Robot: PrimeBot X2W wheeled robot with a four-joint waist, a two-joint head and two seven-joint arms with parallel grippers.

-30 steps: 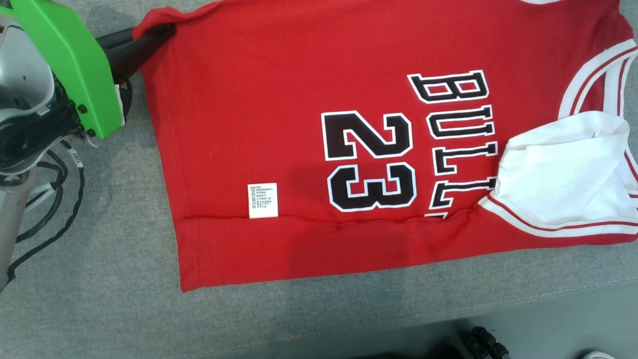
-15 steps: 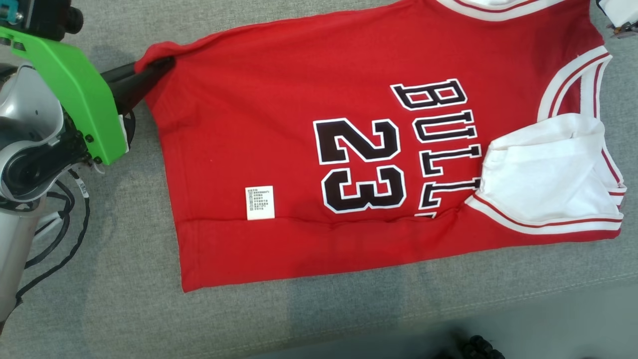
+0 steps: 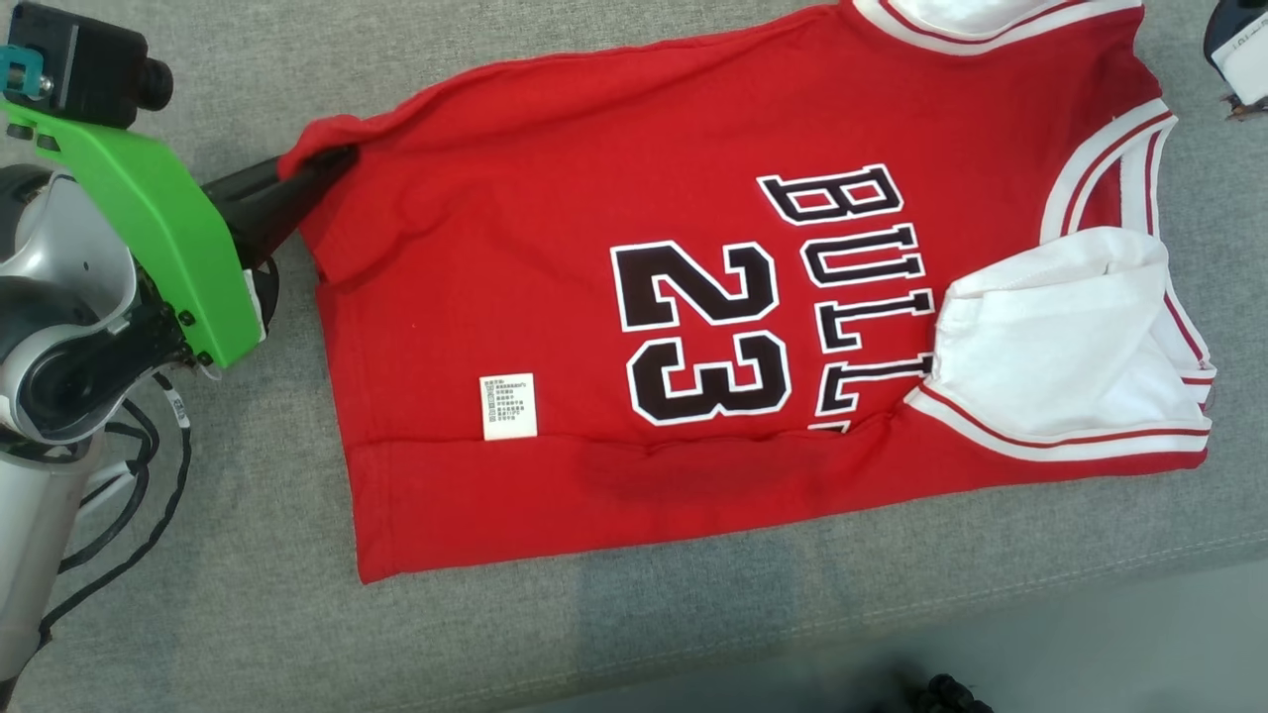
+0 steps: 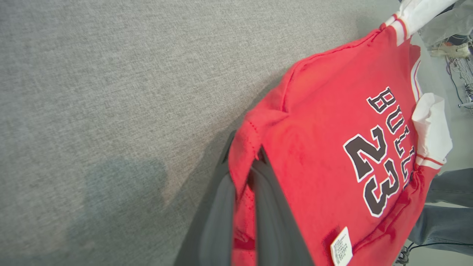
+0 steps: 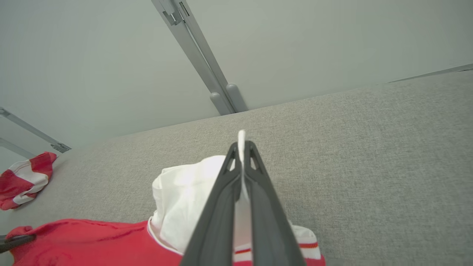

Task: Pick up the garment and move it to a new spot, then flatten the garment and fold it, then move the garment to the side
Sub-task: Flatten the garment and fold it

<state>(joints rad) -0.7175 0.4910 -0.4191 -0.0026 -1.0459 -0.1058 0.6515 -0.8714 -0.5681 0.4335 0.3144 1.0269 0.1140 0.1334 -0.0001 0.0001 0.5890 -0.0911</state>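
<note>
The left gripper (image 3: pixel 332 163) and right gripper (image 5: pixel 242 147) pinch opposite ends of the jersey (image 3: pixel 555 297); uneven pulling could undo its fold.

The red jersey (image 3: pixel 515 248) carries "23" (image 3: pixel 703 332) in black and, at its 3 o'clock, "BULL" (image 3: pixel 852 267), the next letter hidden. White label (image 3: pixel 509 406) at 8 o'clock: print too small to read.

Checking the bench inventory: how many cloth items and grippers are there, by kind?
Red jersey: 1
Crumpled red-and-white cloth bundle: 1
Grippers: 2, the left gripper and the right gripper, each shut on the jersey
Total: 4
</note>
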